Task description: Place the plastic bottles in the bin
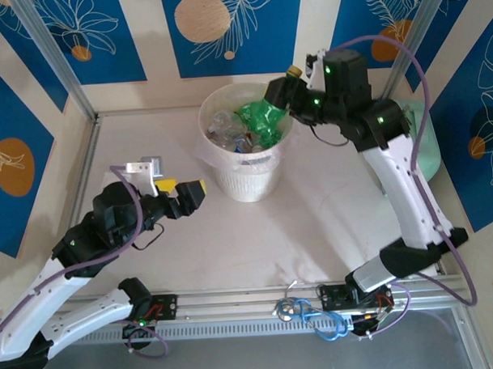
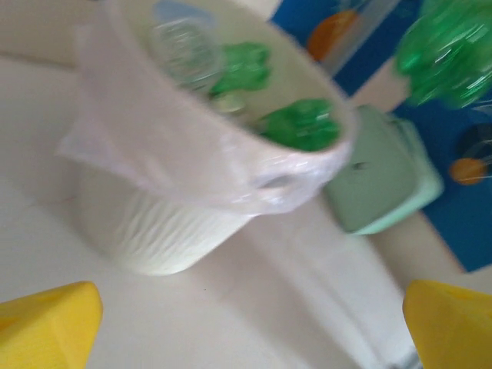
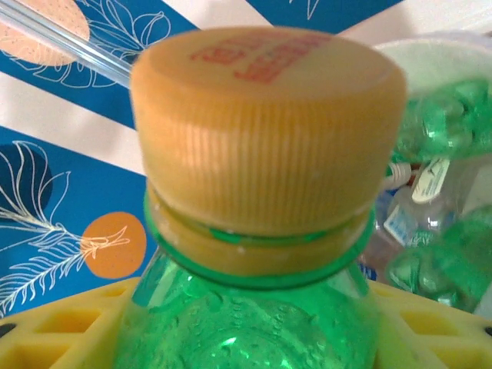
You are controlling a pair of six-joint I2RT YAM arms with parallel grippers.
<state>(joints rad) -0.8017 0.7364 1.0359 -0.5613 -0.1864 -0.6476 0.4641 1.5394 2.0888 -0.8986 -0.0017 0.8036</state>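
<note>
- Left gripper (image 1: 192, 194): held over the table (image 1: 313, 223) to the left of the bin (image 1: 245, 180) and apart from it. The yellow fingertips (image 2: 46, 323) are spread wide and nothing is seen between them (the two tips are seen at the lower corners of the left wrist view).
- Right gripper (image 1: 281, 98): held at the far right rim of the bin. The yellow fingers (image 3: 54, 330) are closed on a green bottle (image 1: 264, 115) below its neck.
- Green bottle: carried tilted, with the body over the bin's opening and the yellow-orange cap (image 3: 265, 131) pointed up and away from the bin. Red print is seen on the cap (too blurred to be read).
- Bin: stood upright near the middle of the table, with a clear liner (image 2: 154, 154) folded over its rim.
- Bottles already in the bin (image 1: 232, 130): clear and green ones are seen piled together inside, below the rim.
- Mint-green case (image 2: 384, 184): laid on the table to the right of the bin, behind the right arm.
</note>
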